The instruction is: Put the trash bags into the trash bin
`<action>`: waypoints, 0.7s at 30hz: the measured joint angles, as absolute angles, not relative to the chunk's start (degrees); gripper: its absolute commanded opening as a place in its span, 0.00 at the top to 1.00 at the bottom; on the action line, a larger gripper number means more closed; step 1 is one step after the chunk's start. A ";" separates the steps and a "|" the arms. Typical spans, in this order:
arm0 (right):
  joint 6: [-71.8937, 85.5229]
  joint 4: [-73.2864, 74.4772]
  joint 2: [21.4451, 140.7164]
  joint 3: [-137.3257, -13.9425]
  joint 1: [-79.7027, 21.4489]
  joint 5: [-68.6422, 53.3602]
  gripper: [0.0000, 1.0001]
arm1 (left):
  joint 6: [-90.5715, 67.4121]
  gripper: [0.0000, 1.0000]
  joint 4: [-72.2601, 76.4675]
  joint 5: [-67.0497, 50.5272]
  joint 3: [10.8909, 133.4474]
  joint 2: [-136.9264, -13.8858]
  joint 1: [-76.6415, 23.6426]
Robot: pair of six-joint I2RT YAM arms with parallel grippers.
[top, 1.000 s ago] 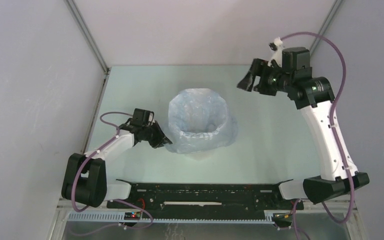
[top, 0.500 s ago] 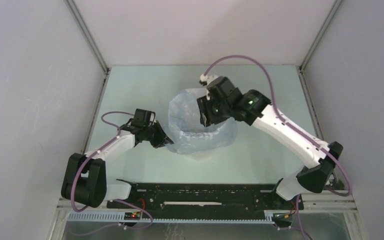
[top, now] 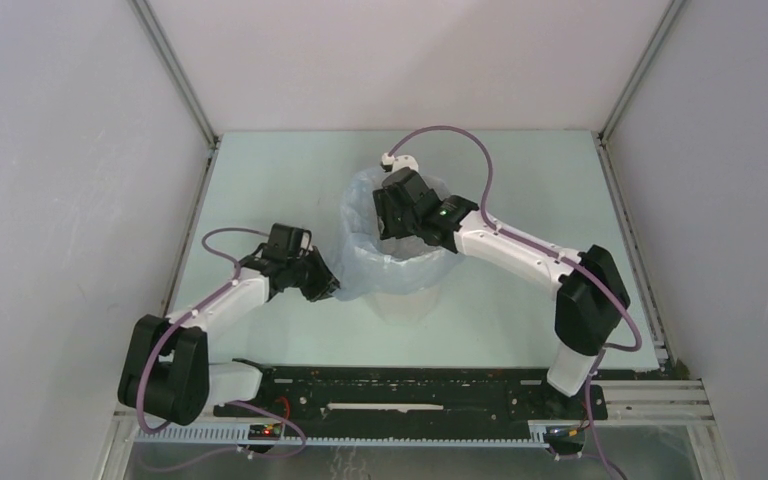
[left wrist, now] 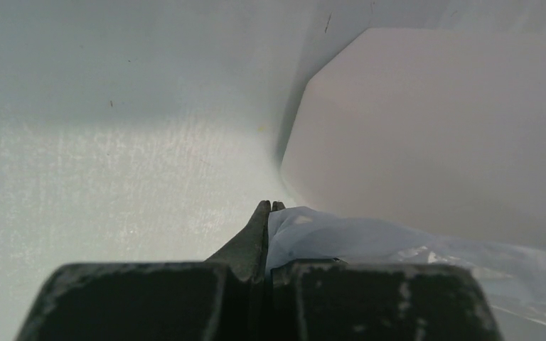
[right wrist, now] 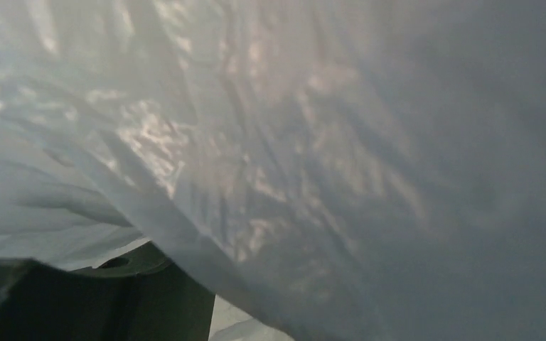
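The pale-blue translucent trash bag point(top: 360, 272) is draped over the white trash bin point(top: 403, 306) in the middle of the table, its mouth open upward. My left gripper point(top: 328, 289) is shut on the bag's left edge beside the bin; in the left wrist view the film point(left wrist: 370, 238) bunches at the closed fingertips point(left wrist: 261, 224), with the bin's wall point(left wrist: 434, 128) just beyond. My right gripper point(top: 393, 226) reaches down into the bag's mouth from the right side. Wrinkled film point(right wrist: 313, 142) fills the right wrist view and hides most of the jaws.
Pale walls enclose the table point(top: 260, 180) on the left, back and right. The black mounting rail point(top: 410, 385) runs along the near edge. The right arm's forearm point(top: 520, 250) stretches across the table to the right of the bin.
The right arm swung in from the back right corner to the bin and lowered its gripper into the bag's mouth. The left gripper kept its hold and barely shifted.
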State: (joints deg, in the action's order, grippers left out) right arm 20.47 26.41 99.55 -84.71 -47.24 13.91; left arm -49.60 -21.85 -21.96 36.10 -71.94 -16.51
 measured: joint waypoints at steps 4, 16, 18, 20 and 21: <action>21.61 23.18 100.64 -84.71 -47.22 13.89 0.33 | -49.76 1.00 -21.50 -21.15 35.70 -71.77 -17.06; 19.57 28.51 89.67 -84.03 -47.72 10.37 0.20 | -50.61 1.00 -19.77 -20.80 34.65 -71.66 -18.26; 19.27 28.95 86.48 -83.42 -47.88 10.11 0.24 | -50.61 1.00 -19.73 -20.75 33.71 -71.68 -18.26; 18.96 28.18 83.59 -81.65 -48.10 10.48 0.29 | -50.59 1.00 -19.84 -20.73 33.06 -71.81 -18.26; 18.85 27.73 83.13 -81.12 -48.12 10.76 0.29 | -50.59 1.00 -19.86 -20.73 32.99 -72.03 -18.26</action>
State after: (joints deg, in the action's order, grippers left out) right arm 18.85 27.73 83.13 -81.12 -48.12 10.76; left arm -50.59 -19.86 -20.73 32.99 -72.03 -18.26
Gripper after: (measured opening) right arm 0.749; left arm 0.008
